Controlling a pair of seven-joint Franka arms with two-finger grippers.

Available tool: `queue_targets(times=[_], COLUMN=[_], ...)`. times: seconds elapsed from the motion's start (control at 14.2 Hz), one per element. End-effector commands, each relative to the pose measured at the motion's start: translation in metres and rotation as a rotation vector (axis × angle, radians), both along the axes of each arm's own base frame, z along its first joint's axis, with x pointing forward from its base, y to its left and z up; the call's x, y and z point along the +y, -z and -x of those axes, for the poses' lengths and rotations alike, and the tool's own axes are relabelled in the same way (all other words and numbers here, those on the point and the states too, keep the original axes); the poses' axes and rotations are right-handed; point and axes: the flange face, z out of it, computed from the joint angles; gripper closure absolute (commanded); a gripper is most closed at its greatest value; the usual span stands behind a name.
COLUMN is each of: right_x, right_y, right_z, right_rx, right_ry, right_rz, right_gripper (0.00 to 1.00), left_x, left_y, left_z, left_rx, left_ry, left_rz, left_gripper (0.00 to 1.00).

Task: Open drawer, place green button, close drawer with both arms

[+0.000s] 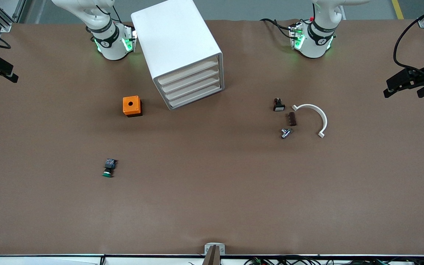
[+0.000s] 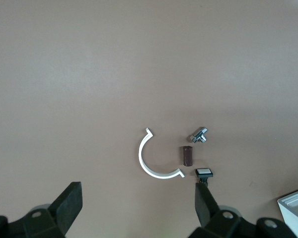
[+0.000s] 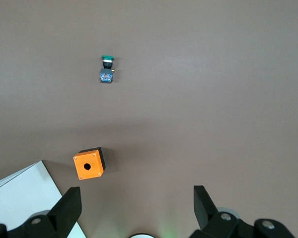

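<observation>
Nearest the front camera, the button (image 1: 108, 168) lies on its side on the bare brown worktop (image 1: 212, 206), toward the right arm's end, green cap pointing at the camera, well apart from everything else, so it looks free to pick up. Farther from the camera sits an orange cube (image 1: 132, 106) with a round hole. Toward the left arm's end lies a cluster: a small metal fitting (image 1: 285, 133), a brown cylinder (image 1: 292, 119), a white curved clip (image 1: 313, 118) and a black part with a white cap (image 1: 278, 105). Farther still stands the white cabinet (image 1: 177, 48); its lowest drawer (image 1: 195, 99) is shut, so opening probably comes first. Both arms wait raised near their bases: the left gripper (image 2: 139, 208) over the cluster, the right gripper (image 3: 136, 206) over the worktop beside the orange cube, each with fingers spread wide and empty
</observation>
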Motion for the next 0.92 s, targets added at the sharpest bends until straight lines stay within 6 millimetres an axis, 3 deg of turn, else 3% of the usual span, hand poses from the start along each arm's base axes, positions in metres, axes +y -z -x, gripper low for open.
queue_targets(times=[0.0, 0.35, 0.57, 0.71, 0.85], right_x=[0.002, 0.003, 0.003, 0.003, 0.004], right_y=[-0.003, -0.004, -0.005, -0.004, -0.005], right_z=[0.009, 0.009, 0.01, 0.009, 0.009], right_rx=[-0.011, -0.014, -0.015, -0.013, -0.013], right_ry=[0.0, 0.008, 0.008, 0.008, 0.006], right_rz=[0.007, -0.011, -0.014, -0.014, -0.014], right_gripper=[0.0, 0.0, 0.0, 0.0, 0.0], left_x=[0.001, 0.01, 0.023, 0.01, -0.027], left_y=[-0.004, 0.006, 0.047, 0.08, 0.112], left_z=[-0.004, -0.009, -0.026, -0.039, -0.049], left_rx=[-0.019, 0.001, 0.079, 0.139, 0.197], left_ry=[0.005, -0.019, -0.042, -0.026, -0.045], left_rz=[-0.021, -0.018, -0.019, -0.017, -0.025], left_gripper=[0.0, 0.0, 0.0, 0.0, 0.0])
